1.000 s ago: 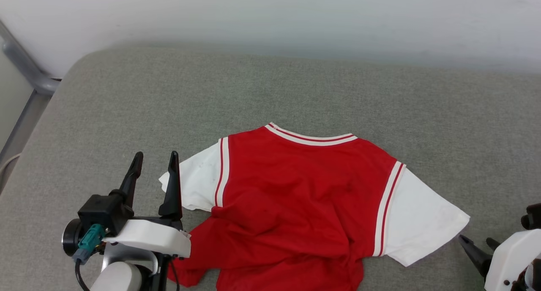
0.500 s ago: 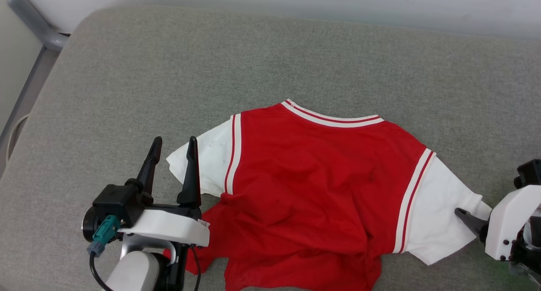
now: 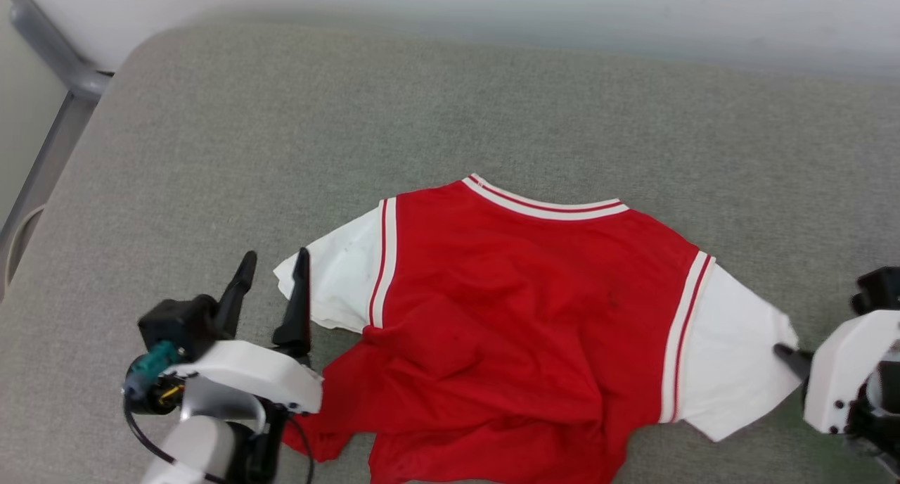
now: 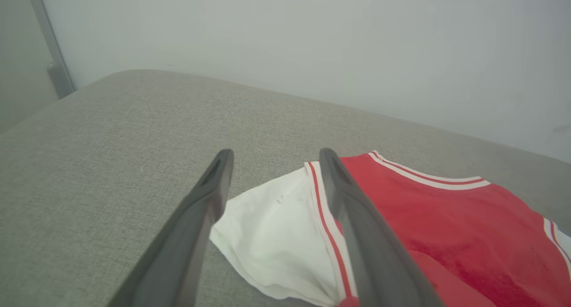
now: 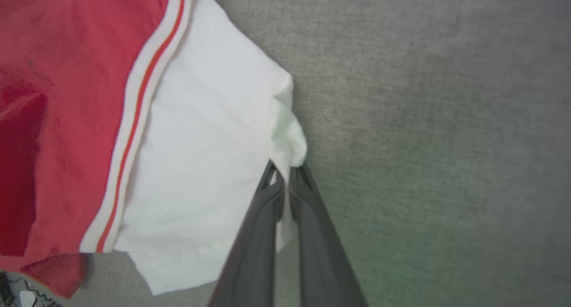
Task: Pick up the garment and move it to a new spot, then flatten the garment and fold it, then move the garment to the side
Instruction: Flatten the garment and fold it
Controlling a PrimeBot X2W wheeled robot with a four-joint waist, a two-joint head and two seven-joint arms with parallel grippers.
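Observation:
The garment (image 3: pixel 513 315), a red jersey T-shirt with white sleeves and striped trim, lies on the grey cushion, its lower part rumpled. My right gripper (image 3: pixel 786 352) is shut on the edge of the garment's right white sleeve (image 5: pixel 209 142), its fingertips (image 5: pixel 285 173) pinching the bunched cloth. At the lower left my left gripper (image 3: pixel 273 266) stands open beside the left sleeve (image 3: pixel 337 273). In the left wrist view the left gripper (image 4: pixel 272 157) hangs above that white sleeve (image 4: pixel 276 226), which shows between the spread fingers (image 4: pixel 209 195).
The grey cushioned surface (image 3: pixel 436 111) stretches behind and to both sides of the shirt. A white wall (image 3: pixel 492 5) runs along its far edge. A grey metal frame (image 3: pixel 49 83) stands at the upper left.
My right gripper has moved onto the right sleeve's edge and shut on it, bunching the cloth. The left gripper has stayed open by the left sleeve. The head camera has shifted.

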